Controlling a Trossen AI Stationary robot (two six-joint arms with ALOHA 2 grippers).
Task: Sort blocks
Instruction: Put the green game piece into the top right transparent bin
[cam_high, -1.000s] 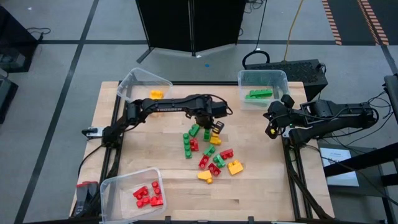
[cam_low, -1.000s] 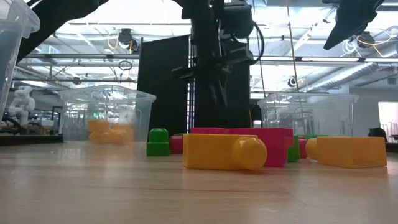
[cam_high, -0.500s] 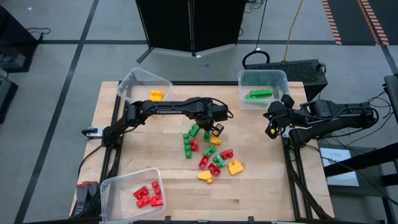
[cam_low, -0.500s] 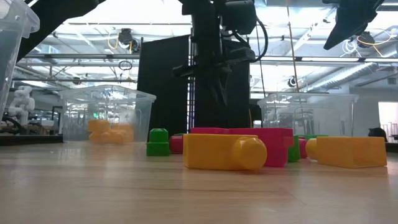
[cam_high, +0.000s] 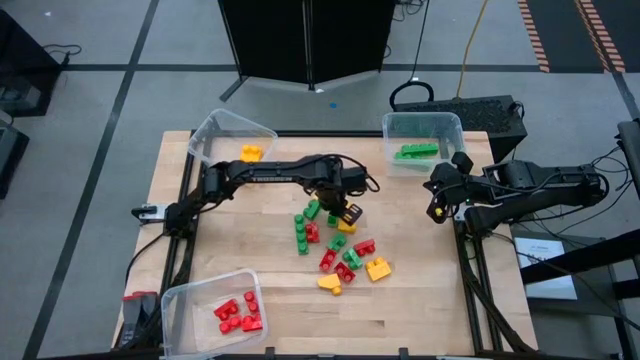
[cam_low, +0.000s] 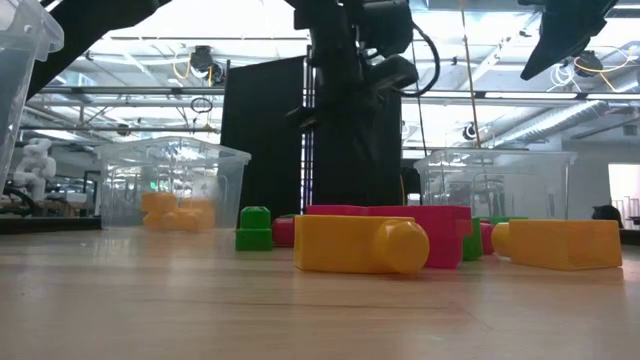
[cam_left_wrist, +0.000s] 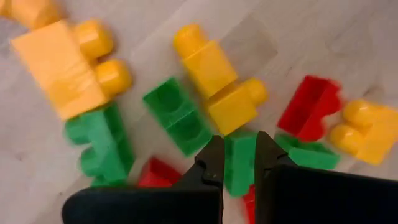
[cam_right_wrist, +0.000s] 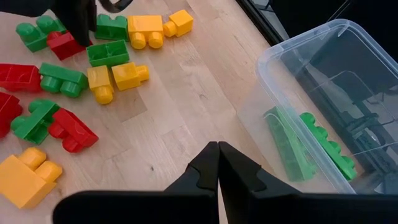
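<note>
Over the middle of the tabletop (cam_high: 250, 255), your left claw (cam_high: 349, 212) hangs just above the loose pile of blocks (cam_high: 340, 245), its fingers drawn together with only a thin slit between them and nothing held. From the left wrist view, the tips sit right over a small green block (cam_left_wrist: 239, 158) wedged between a two-stud yellow block (cam_left_wrist: 217, 78) and a red block (cam_left_wrist: 309, 116). Your right claw (cam_high: 436, 200) waits, pressed shut and empty, at the tabletop's right edge, just beside the clear bin holding the green blocks (cam_high: 415, 152).

Judging by the layout, the step in hand is picking one block out of the pile, most likely that green one. To do it well, spread the fingers before you drop any lower; as they stand, they would only push the block aside. Line them up across the block's short sides, so the neighbours touching it are not caught too. Come straight down, close firmly, then lift clear before swinging away.

Sorted so far: a yellow block (cam_high: 250, 152) in the far-left bin (cam_high: 210, 135), red blocks (cam_high: 238, 314) in the near-left bin (cam_high: 180, 300). Most of the pile is not yet sorted.
</note>
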